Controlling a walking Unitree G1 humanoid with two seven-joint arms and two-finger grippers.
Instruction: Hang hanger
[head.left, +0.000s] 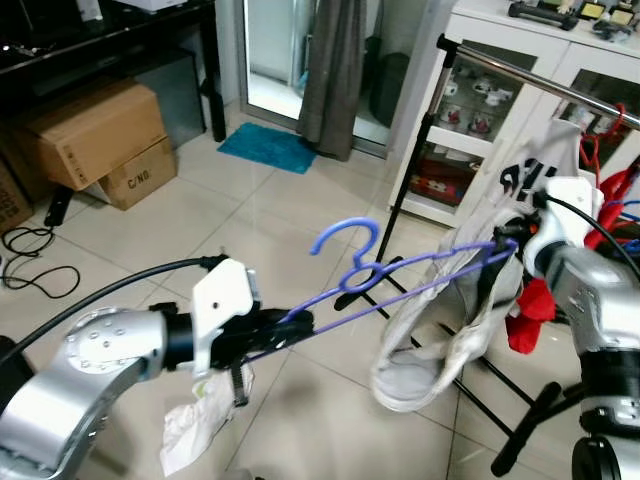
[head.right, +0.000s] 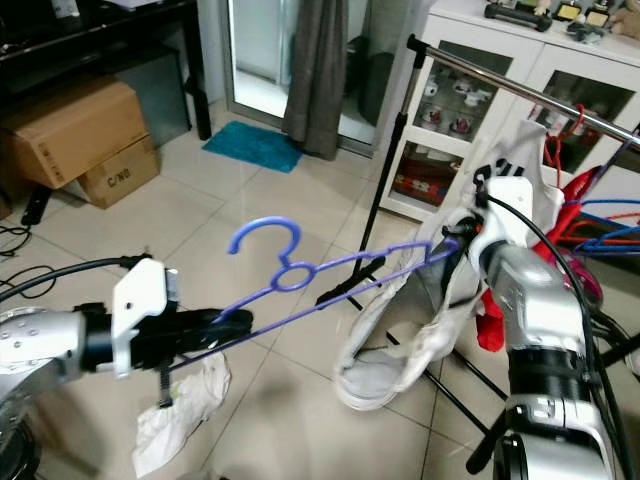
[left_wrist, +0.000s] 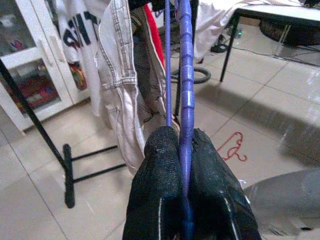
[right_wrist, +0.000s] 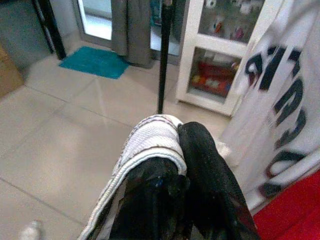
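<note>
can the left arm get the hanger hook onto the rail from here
Probably not yet. The left gripper grips one end of the purple hanger, whose hook hangs well below and short of the metal rail.

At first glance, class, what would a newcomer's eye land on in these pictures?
First, the purple hanger held in mid-air between both arms: the left hand is clamped on one end, while the right hand pinches the white garment drooping from the other. Behind stands the clothes rack with red hangers, and a crumpled cloth lies on the tiled floor.
</note>
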